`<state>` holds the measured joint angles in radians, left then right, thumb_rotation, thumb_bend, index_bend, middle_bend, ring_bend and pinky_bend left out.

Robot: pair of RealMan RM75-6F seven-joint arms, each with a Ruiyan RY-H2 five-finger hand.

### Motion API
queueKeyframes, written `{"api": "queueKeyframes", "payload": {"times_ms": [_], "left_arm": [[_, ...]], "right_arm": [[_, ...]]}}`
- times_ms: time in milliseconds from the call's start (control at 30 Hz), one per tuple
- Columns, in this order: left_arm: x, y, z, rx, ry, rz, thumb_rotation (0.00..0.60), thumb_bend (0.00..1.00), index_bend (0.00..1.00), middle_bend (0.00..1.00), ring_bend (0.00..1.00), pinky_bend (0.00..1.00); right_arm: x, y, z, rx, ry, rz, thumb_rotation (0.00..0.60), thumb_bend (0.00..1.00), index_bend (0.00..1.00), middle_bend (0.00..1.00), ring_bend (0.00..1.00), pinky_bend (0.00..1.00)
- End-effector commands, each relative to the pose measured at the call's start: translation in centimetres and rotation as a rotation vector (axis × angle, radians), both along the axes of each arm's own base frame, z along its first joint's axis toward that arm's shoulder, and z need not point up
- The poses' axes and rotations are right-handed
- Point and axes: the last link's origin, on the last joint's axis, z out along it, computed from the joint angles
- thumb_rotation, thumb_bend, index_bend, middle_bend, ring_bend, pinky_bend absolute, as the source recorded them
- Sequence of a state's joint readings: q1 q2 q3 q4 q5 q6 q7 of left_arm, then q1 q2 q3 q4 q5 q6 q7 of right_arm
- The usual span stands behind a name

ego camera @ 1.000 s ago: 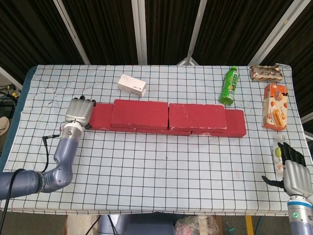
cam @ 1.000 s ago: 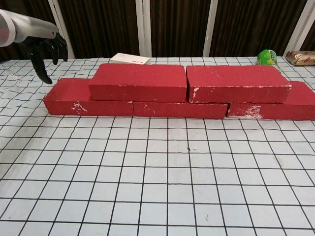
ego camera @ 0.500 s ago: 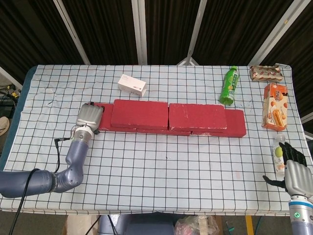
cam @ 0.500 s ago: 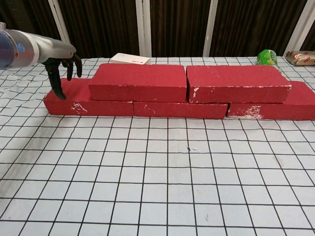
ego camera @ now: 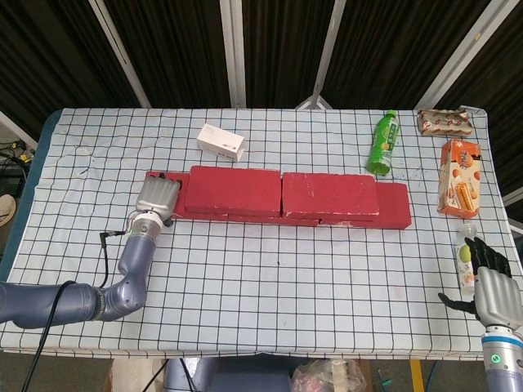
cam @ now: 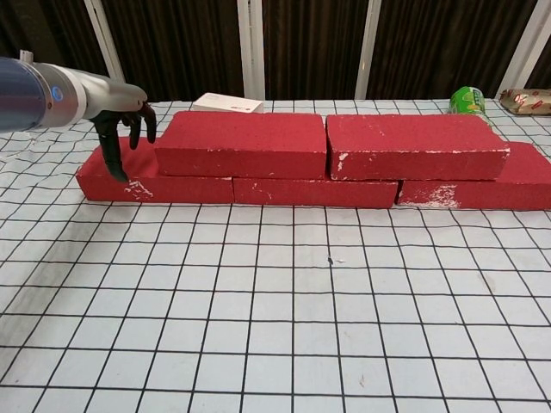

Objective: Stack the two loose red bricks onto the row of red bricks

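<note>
Two red bricks, left (ego camera: pixel 233 189) (cam: pixel 241 142) and right (ego camera: pixel 329 194) (cam: pixel 413 144), lie end to end on top of the row of red bricks (ego camera: pixel 395 204) (cam: pixel 155 182). The row's left and right ends stick out beneath them. My left hand (ego camera: pixel 157 198) (cam: pixel 125 129) hangs over the row's uncovered left end, just left of the left upper brick. Its fingers (cam: pixel 112 155) point down, apart, holding nothing. My right hand (ego camera: pixel 494 290) sits at the table's front right corner, away from the bricks, with nothing in it.
Behind the bricks lie a white box (ego camera: pixel 221 141) (cam: pixel 227 103) and a green bottle (ego camera: pixel 382 143) (cam: pixel 467 100). At the right edge are a snack pack (ego camera: pixel 445 122), an orange carton (ego camera: pixel 459 177) and a small bottle (ego camera: pixel 466 261) beside my right hand.
My left hand has moved right, from beside the row's left end to over it, close to the left upper brick. The bricks and my right hand have not moved.
</note>
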<state>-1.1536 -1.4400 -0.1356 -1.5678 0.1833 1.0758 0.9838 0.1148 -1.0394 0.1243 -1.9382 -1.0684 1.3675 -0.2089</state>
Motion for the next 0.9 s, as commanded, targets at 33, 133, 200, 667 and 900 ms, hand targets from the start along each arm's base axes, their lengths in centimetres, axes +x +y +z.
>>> {"api": "queueKeyframes", "payload": {"times_ms": [33, 133, 200, 667, 900], "left_arm": [[0.08, -0.03, -0.07, -0.004, 0.001, -0.001, 0.6, 0.0, 0.28, 0.32, 0.18, 0.28], [0.17, -0.02, -0.11, -0.003, -0.003, -0.003, 0.6, 0.0, 0.28, 0.32, 0.18, 0.28], [0.21, -0.03, -0.12, -0.004, -0.006, -0.003, 0.6, 0.0, 0.28, 0.32, 0.18, 0.28], [0.55, -0.16, -0.22, -0.012, -0.011, -0.006, 0.6, 0.0, 0.28, 0.32, 0.18, 0.28], [0.8, -0.21, -0.34, -0.016, -0.017, -0.01, 0.6, 0.0, 0.28, 0.32, 0.18, 0.28]], "right_arm": [[-0.02, -0.02, -0.03, 0.0, -0.002, -0.001, 0.6, 0.15, 0.0, 0.0, 0.0, 0.0], [-0.02, -0.04, -0.05, 0.0, -0.001, 0.0, 0.6, 0.15, 0.0, 0.0, 0.0, 0.0], [-0.01, -0.03, -0.05, 0.0, -0.001, 0.0, 0.6, 0.15, 0.0, 0.0, 0.0, 0.0], [-0.05, -0.02, -0.04, 0.0, -0.002, -0.003, 0.6, 0.15, 0.0, 0.0, 0.0, 0.0], [-0.08, -0.05, -0.04, 0.001, -0.003, -0.005, 0.6, 0.15, 0.0, 0.0, 0.0, 0.0]]}}
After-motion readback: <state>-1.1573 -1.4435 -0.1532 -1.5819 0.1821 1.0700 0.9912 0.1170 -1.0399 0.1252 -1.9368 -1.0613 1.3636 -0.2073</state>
